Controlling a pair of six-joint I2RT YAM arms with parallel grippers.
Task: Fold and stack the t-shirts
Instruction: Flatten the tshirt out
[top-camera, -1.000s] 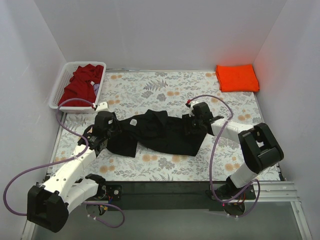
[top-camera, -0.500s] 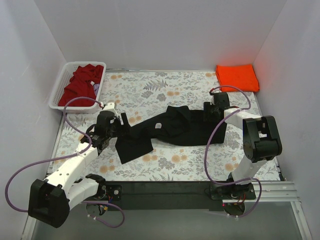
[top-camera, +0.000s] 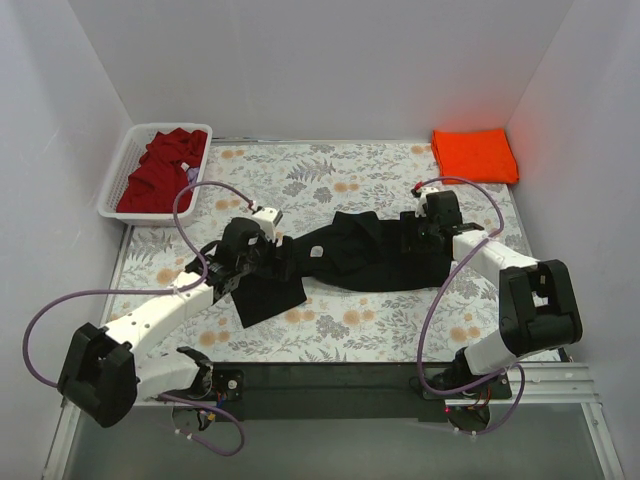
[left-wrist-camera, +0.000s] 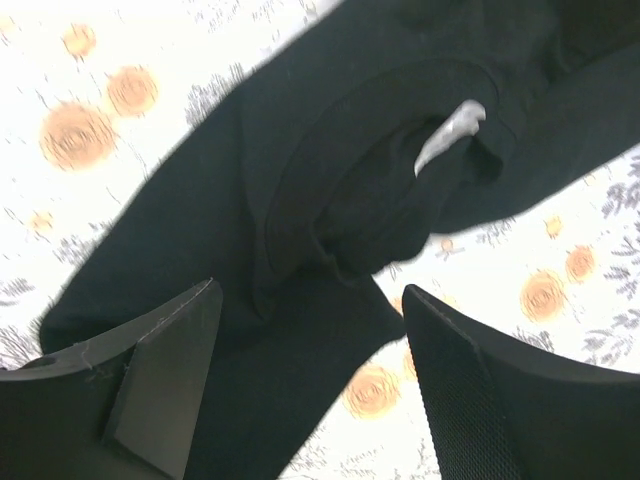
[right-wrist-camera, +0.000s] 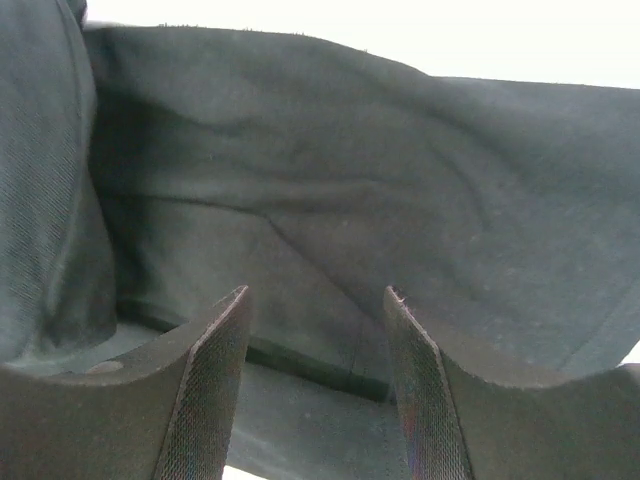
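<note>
Top external view has the black t-shirt (top-camera: 350, 258) lying rumpled and stretched sideways across the middle of the flowered surface (top-camera: 330, 172), its white neck label (top-camera: 318, 253) showing. The left hand (left-wrist-camera: 310, 292) sits over its left end and the right hand (right-wrist-camera: 315, 292) over its right end, each with fingers spread wide above the cloth. The orange t-shirt (top-camera: 474, 155) lies folded in the far right corner; the dark red t-shirt (top-camera: 160, 170) is heaped in a white basket (top-camera: 114, 188) at the far left corner.
</note>
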